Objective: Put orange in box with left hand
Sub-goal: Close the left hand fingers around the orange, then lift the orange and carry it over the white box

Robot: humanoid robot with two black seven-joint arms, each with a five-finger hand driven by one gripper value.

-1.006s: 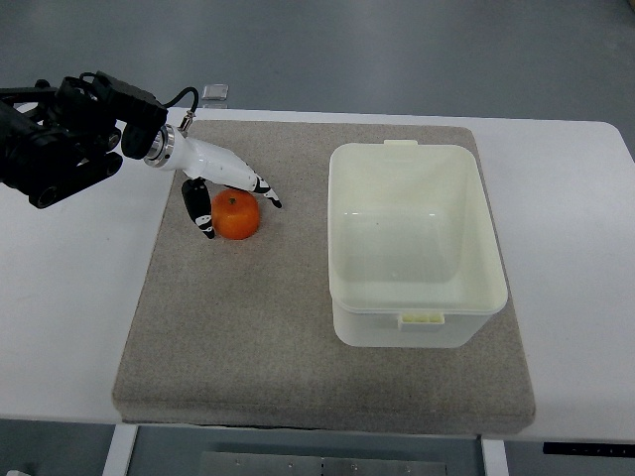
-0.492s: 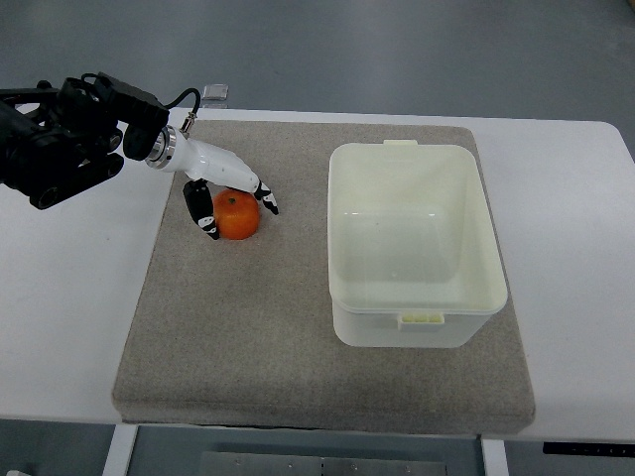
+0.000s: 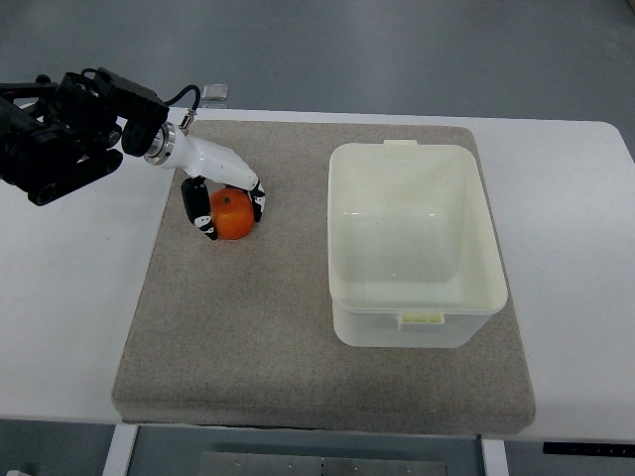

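Top view: round glossy orange (image 3: 232, 215) on coarse grey felt mat (image 3: 298, 337), left hand (image 3: 220, 188) white-shelled, dark-tipped fingers (image 3: 201, 206) curled grasping it, far side hidden, empty cream plastic box (image 3: 414, 243) well apart, white counter (image 3: 69, 297), small grey object (image 3: 214, 92) indistinct.

The left hand (image 3: 224, 194) has closed around the orange (image 3: 233, 215): fingers (image 3: 257, 203) that a second ago splayed out past the orange, toward the box (image 3: 414, 243), are now curled tight against its box-facing side. The thumb presses its far side. The orange has shifted slightly away from the box.
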